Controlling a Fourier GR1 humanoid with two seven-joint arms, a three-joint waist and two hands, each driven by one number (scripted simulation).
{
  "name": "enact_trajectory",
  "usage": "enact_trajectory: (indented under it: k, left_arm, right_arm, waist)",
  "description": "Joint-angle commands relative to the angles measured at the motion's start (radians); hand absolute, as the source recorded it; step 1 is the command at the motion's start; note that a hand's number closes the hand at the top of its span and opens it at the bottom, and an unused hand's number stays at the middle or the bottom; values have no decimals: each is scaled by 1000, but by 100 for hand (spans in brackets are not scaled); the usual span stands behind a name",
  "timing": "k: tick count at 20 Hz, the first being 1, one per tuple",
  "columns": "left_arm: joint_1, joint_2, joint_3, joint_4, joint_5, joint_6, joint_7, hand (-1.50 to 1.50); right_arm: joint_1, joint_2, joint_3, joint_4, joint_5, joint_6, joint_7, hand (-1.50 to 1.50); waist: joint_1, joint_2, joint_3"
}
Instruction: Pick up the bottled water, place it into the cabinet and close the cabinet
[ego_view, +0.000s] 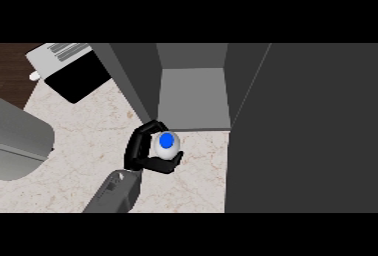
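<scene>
Counter (74, 135) — left hand (140, 152) fingers half-hide bottled water (167, 144).

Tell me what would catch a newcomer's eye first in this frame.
The blue cap of the bottled water stands out at the centre, with a black hand curled round the bottle just in front of the open grey cabinet. The cabinet's dark door fills the right side of the view. At upper left a black and white appliance sits on the marbled counter.

A kitchen: marble-look counter (81, 130), grey cabinet (192, 95), white appliance (63, 55).
</scene>
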Motion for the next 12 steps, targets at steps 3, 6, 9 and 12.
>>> enact_trajectory:
  k: [3,6,9,12]
  left_arm:
    - [-108,-2,-175,-50,116,187,135,150]
    - [-185,-2,-199,-87,182,252,240,150]
    - [-286,-2,-198,-8,203,338,240,150]
    - [-362,-2,-193,58,243,368,268,150]
  right_arm:
    - [-8,-11,-1,-147,-29,-18,88,-150]
    - [24,-49,-77,-130,-92,21,24,-150]
    - [43,-38,-64,-136,-70,8,21,-150]
    - [29,-45,-135,-66,-126,40,-46,-150]
  waist:
    - [-6,9,-1]
    - [-17,6,0]
    - [-26,10,-1]
    - [-31,11,0]
